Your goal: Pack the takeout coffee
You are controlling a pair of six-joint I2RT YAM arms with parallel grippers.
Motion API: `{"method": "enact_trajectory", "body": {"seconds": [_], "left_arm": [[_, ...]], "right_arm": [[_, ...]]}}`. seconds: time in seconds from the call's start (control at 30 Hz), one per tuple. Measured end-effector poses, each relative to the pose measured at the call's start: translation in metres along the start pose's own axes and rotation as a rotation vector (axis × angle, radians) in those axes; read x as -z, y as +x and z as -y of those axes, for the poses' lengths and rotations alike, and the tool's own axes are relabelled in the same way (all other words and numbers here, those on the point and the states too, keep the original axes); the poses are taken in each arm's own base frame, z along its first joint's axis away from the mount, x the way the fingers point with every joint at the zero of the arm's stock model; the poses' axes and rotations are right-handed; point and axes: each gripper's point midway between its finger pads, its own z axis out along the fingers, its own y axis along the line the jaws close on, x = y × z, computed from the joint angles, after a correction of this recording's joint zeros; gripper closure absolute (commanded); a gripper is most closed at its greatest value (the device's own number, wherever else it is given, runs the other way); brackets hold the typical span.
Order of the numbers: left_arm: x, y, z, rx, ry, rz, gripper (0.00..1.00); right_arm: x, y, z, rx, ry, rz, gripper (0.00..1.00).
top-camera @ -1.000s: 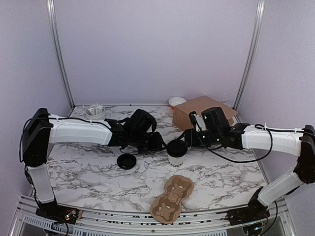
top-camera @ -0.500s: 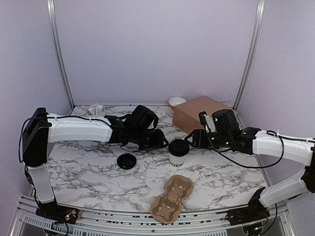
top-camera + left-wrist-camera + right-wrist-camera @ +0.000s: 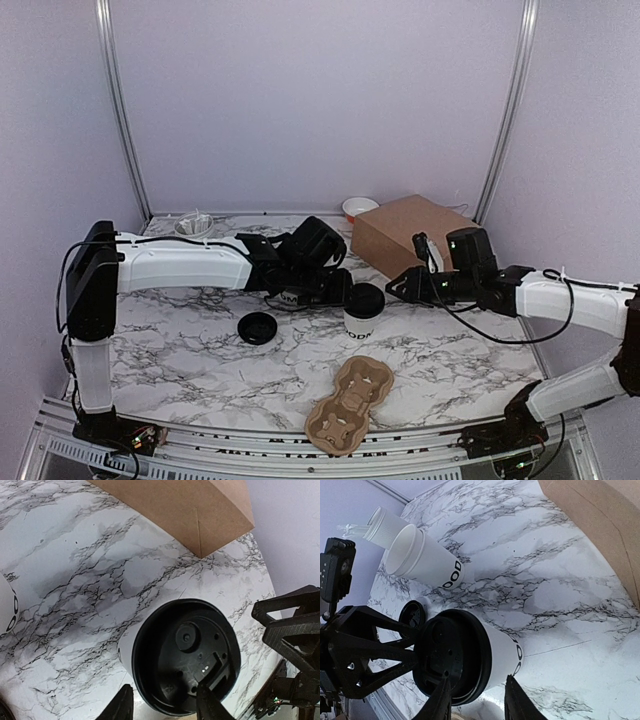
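Observation:
The takeout coffee (image 3: 362, 309), a white paper cup with black lettering and a black lid, stands upright mid-table. It also shows in the left wrist view (image 3: 185, 665) and the right wrist view (image 3: 470, 657). My left gripper (image 3: 338, 291) is open just left of the cup, with the lid close ahead of its fingers (image 3: 123, 705). My right gripper (image 3: 398, 285) is open just right of the cup, and its fingers (image 3: 512, 700) do not touch it. A second lettered cup (image 3: 425, 557) without a lid stands behind my left arm.
A loose black lid (image 3: 258, 327) lies left of the cup. A brown pulp cup carrier (image 3: 350, 404) lies near the front edge. A brown paper bag (image 3: 410, 235) stands back right, with a white bowl (image 3: 358, 207) behind it. A canister of sticks (image 3: 193, 227) stands back left.
My right gripper has drawn back to the right, away from the cup. My left gripper has moved right, up to the cup. The cup stays upright, shifted slightly right.

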Motion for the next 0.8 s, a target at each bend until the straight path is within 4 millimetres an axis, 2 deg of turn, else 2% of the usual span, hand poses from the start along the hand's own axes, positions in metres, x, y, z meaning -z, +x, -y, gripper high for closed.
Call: {"method": "enact_trajectory", "body": {"seconds": [0.23,0.57,0.8], "left_arm": [[-0.005,0.0,-0.003,-0.019,-0.032,-0.004,0.55],[-0.005,0.0,-0.005,-0.028,-0.045,-0.003,0.56],[-0.005,0.0,-0.004,-0.03,-0.046,-0.003,0.56]], "right_arm": [[-0.008,0.006,-0.002,0.008,-0.036,-0.032,0.68],[-0.019,0.019,0.01,-0.008,-0.027,-0.069,0.72],[-0.022,0.018,0.011,-0.006,-0.035,-0.066,0.73]]}}
